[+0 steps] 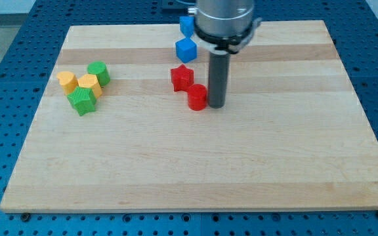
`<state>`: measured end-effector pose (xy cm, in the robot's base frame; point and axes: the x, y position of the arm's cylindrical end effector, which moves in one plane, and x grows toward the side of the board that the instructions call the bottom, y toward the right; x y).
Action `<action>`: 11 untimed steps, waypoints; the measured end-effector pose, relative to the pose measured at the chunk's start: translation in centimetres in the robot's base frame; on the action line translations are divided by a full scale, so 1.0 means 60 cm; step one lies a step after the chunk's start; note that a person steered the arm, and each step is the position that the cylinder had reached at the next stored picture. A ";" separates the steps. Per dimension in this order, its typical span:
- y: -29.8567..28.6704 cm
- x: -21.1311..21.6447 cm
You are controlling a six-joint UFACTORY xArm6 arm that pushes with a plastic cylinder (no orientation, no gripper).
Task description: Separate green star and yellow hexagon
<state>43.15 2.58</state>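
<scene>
Blocks: two green point(83, 101), two yellow point(88, 84), two red point(197, 97), two blue point(186, 50).

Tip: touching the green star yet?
No. My tip sits beside the red cylinder mid-board, well to the view's right of the green star.
</scene>
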 end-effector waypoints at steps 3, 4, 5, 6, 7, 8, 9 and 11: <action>-0.099 0.091; -0.295 0.117; -0.447 0.080; -0.510 0.010; -0.433 -0.040; -0.320 -0.030; -0.306 0.022; -0.406 0.062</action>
